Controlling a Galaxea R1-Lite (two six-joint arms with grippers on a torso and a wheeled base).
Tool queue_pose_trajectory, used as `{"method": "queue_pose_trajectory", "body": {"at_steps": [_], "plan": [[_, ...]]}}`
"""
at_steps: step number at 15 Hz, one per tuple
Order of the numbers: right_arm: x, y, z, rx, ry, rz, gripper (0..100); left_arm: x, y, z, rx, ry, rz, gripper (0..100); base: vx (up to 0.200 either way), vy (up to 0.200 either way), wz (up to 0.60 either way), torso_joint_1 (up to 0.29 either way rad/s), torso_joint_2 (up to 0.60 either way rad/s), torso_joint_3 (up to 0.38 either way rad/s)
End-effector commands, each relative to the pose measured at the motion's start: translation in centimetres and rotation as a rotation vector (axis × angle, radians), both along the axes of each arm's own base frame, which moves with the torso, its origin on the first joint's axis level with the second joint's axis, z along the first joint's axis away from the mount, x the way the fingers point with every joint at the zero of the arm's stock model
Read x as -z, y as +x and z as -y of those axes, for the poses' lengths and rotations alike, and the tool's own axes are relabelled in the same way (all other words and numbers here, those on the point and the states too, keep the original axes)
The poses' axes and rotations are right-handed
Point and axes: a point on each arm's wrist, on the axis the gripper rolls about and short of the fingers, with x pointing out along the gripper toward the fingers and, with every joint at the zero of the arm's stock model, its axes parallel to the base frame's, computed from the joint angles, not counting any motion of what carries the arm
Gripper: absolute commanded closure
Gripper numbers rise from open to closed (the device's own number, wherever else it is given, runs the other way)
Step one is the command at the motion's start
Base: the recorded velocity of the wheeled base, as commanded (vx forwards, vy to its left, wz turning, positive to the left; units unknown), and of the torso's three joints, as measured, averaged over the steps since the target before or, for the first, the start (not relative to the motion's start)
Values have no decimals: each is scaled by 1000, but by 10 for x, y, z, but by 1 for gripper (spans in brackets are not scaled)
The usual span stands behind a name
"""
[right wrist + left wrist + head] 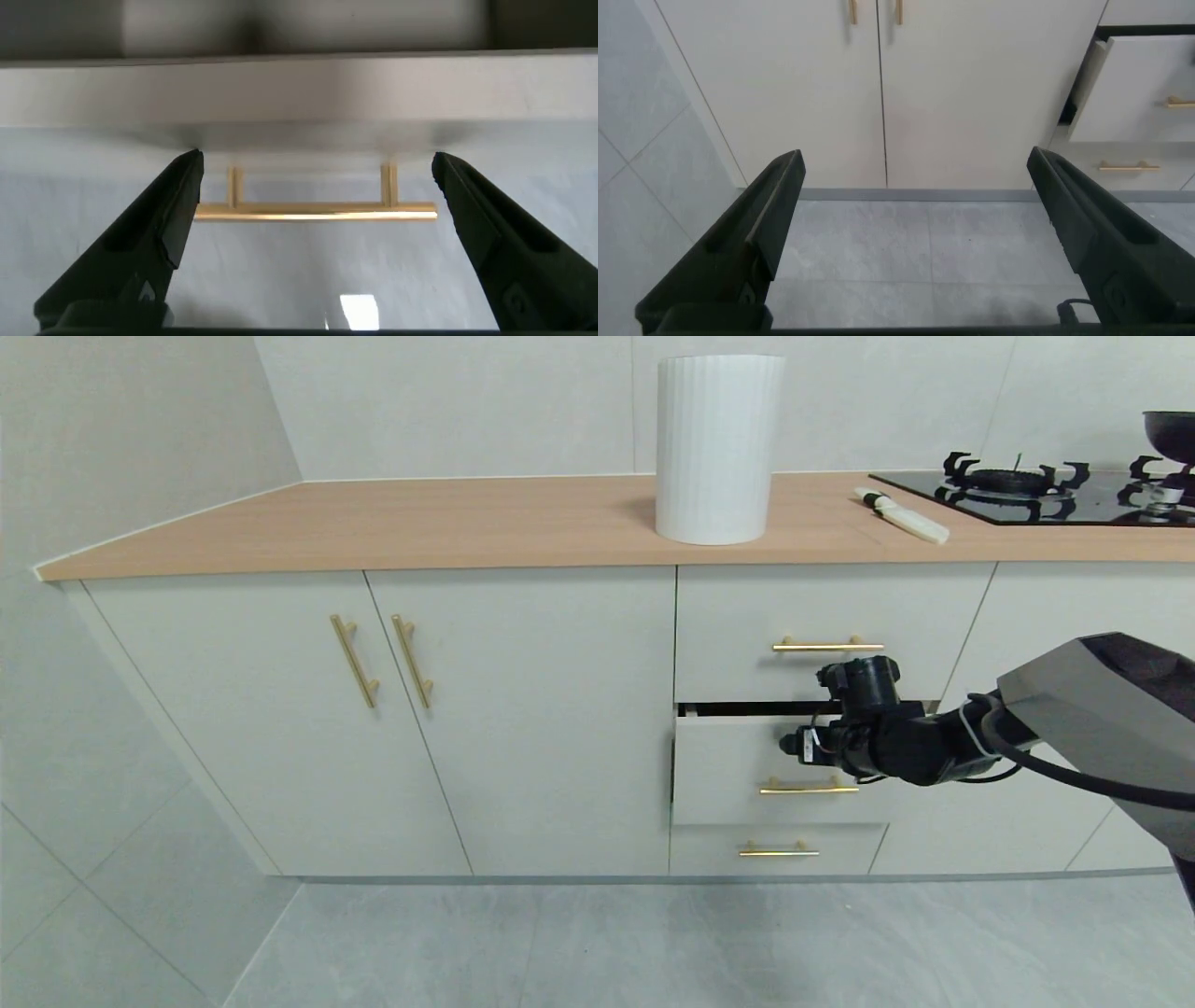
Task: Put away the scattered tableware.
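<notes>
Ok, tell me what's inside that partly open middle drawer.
The middle drawer is barely open: only a dark gap shows along its top. Anything inside is hidden by its front and the top drawer.

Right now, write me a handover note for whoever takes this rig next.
Left gripper open and empty, low above the floor, facing the cabinet doors.
Right gripper open at the gold handle of the middle drawer, not gripping it.
Done: drawer partly out.
White knife lies on the counter between ribbed container and hob.
Left: stow the knife, shut the drawer.
</notes>
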Motion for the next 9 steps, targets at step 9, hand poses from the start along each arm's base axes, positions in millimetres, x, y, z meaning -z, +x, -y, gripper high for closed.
{"method": "queue_pose_trajectory", "body": {"at_steps": [9], "plan": [[24, 20, 8, 49, 21, 133, 0, 0, 0, 0, 0, 0, 0, 0, 0, 0, 0, 0, 0, 0]]}}
